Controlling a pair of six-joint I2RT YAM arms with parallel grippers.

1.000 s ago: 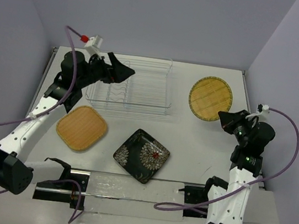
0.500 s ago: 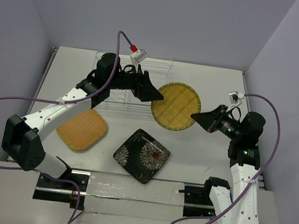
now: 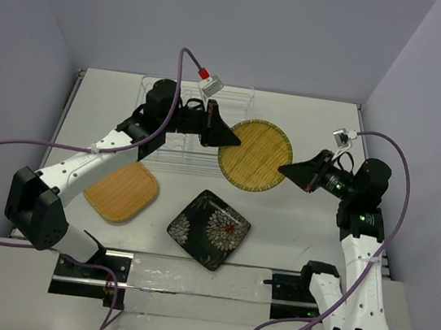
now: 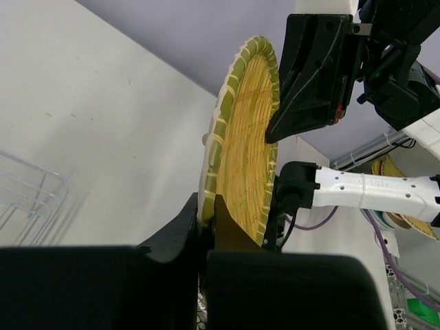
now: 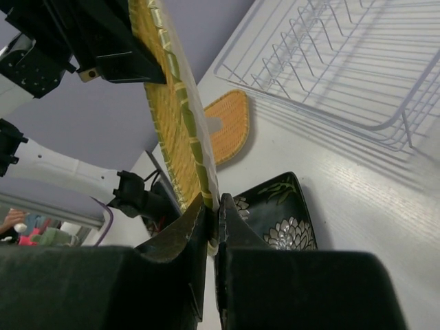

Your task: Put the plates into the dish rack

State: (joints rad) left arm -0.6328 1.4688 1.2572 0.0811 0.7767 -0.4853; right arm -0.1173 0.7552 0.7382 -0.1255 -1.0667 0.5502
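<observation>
Item: yellow plate [image 3: 255, 155]. A second ago my right tool held it above the far right of the desk [image 3: 295, 217]; now it is still airborne, about level, just right of the dish rack [image 5: 344, 62].
My left tool [image 4: 210, 206]: pinching the plate's rack-side rim.
My right tool [image 5: 212, 206]: pinching the opposite rim.
Status: handover under way, I judge.
Bamboo plate [image 3: 121, 191], black plate [image 3: 208, 230]: flat on the desk, unloaded.

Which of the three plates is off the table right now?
The round yellow plate, gripped by the left hand and right hand; the tan plate and black flowered plate lie flat.

Three plates [image 3: 256, 154], one dish rack [image 5: 344, 62]
</observation>
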